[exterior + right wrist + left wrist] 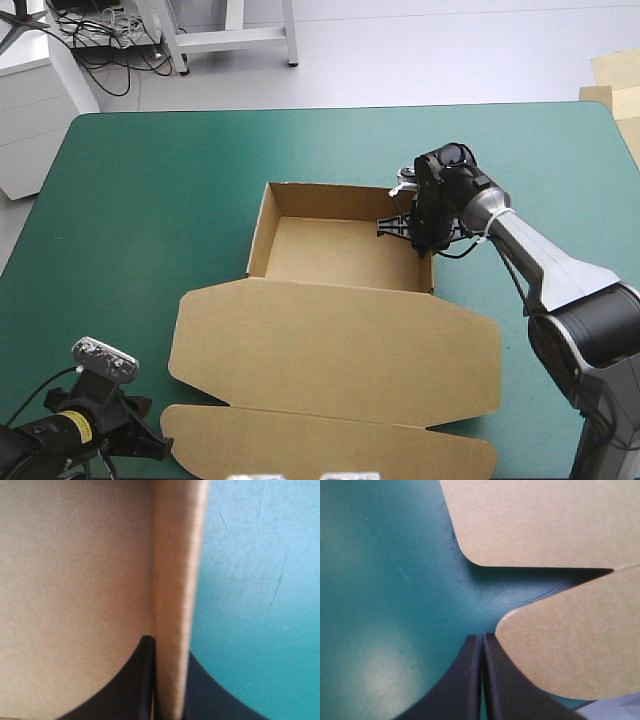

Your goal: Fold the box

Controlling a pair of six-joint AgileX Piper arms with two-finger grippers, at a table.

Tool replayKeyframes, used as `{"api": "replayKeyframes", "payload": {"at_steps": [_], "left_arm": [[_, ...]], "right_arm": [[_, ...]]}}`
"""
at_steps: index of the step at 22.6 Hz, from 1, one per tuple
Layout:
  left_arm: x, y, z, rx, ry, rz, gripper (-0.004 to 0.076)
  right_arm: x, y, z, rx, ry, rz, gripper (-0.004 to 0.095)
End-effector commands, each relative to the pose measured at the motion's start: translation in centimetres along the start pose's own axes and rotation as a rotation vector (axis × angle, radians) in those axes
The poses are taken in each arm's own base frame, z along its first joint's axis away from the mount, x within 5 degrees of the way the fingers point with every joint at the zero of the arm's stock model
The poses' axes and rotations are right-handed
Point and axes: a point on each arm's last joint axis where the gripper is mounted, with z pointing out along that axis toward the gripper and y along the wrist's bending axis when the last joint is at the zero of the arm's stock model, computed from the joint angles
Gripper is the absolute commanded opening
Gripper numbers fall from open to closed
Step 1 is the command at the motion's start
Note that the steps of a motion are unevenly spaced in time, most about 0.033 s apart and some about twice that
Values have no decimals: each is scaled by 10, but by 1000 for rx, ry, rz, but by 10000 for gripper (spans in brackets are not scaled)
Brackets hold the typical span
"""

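Right wrist view shows you the right jaws clamped on the box, one inside and one outside its right wall. Your left jaws are pressed together, empty, just beside the lid's front flap. The open tray sits mid-way across the table, lid flat toward the near edge.

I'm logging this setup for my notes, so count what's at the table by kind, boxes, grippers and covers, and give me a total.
Brown cardboard box, an open tray with its lid flat: 1
Black-fingered grippers: 2 (left gripper shut, right gripper shut on the box's wall)
Teal-green table cover: 1
Total: 4
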Motion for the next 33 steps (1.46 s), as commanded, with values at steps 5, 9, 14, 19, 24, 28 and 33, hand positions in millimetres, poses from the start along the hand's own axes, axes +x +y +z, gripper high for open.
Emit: {"api": "replayKeyframes", "payload": {"at_steps": [5, 9, 14, 19, 24, 28, 33], "left_arm": [[-4, -1, 4, 14, -51, -2, -10], [-5, -1, 4, 15, -55, -2, -10], [-4, -1, 5, 8, -55, 0, -10], [-4, -1, 5, 8, -55, -2, -10], [-4, -1, 5, 8, -55, -2, -10], [-4, -1, 5, 8, -55, -11, -10], [-4, -1, 5, 8, -55, -7, -10]], "right_arm": [[-6, -25, -47, 38, -122, 12, -20], [-16, -61, -71, 38, -191, 72, -20], [-19, -155, -98, 112, -258, 226, -20], [7, -297, -99, 231, -218, 466, -20], [30, -354, -93, 214, -212, 669, -19], [31, -356, -90, 236, -200, 699, 89], [32, -358, -89, 253, -179, 696, 396]]}}
